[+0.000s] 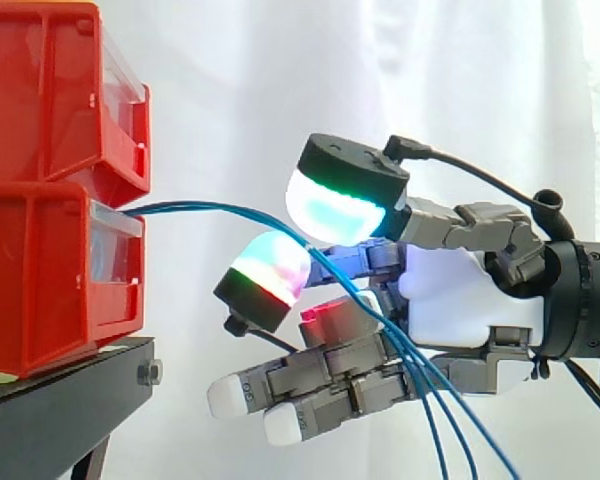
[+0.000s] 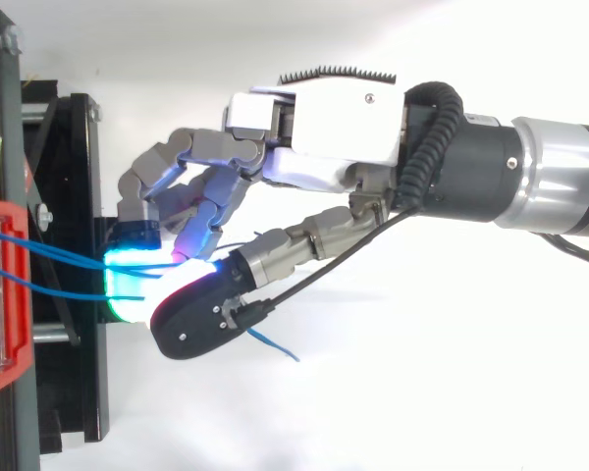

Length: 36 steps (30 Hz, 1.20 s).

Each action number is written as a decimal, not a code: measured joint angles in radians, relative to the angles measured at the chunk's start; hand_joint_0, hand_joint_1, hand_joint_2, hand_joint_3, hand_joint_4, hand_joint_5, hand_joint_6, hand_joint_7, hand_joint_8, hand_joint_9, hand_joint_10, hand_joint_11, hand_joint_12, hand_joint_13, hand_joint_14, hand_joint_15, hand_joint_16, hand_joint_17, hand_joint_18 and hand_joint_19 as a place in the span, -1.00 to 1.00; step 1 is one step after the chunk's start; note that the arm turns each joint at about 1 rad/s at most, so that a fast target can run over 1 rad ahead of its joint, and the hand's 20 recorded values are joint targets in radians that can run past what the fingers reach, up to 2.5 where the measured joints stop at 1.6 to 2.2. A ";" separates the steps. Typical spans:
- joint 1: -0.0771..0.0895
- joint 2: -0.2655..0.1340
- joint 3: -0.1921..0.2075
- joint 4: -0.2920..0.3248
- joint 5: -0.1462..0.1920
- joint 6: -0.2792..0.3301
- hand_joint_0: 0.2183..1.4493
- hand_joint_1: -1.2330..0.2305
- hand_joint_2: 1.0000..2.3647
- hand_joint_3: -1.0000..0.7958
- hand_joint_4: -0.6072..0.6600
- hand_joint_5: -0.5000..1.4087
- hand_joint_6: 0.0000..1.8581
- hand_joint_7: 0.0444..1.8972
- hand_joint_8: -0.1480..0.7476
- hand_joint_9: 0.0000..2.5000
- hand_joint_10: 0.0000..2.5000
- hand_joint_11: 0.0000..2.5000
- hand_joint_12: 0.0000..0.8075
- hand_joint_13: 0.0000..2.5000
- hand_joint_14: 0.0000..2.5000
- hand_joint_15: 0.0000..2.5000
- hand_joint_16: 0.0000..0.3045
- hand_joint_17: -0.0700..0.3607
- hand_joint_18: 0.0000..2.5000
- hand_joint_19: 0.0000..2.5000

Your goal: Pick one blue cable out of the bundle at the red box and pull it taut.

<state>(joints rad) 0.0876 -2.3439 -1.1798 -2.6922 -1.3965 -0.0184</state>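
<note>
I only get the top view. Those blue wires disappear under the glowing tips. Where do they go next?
Observer: From the side, the blue cables come out between the hand's pinching pads, cross its lower fingers and hang past the bottom edge.
Operator: And where do they start?
Observer: At the front of the lower red bin; another red bin sits stacked on it.
Operator: Pulled tight yet?
Observer: Not quite. Between bin and pads they bow in a shallow arch.
</note>
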 measured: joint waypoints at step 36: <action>0.000 0.002 0.001 0.000 -0.003 0.001 -0.42 -0.15 -0.98 -0.26 0.21 -0.63 -0.05 0.00 0.26 -0.12 -0.99 0.07 0.11 -0.60 -0.99 -0.86 -0.63 -0.09 -0.62 -0.70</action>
<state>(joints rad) 0.0874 -2.3423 -1.1785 -2.6921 -1.3990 -0.0169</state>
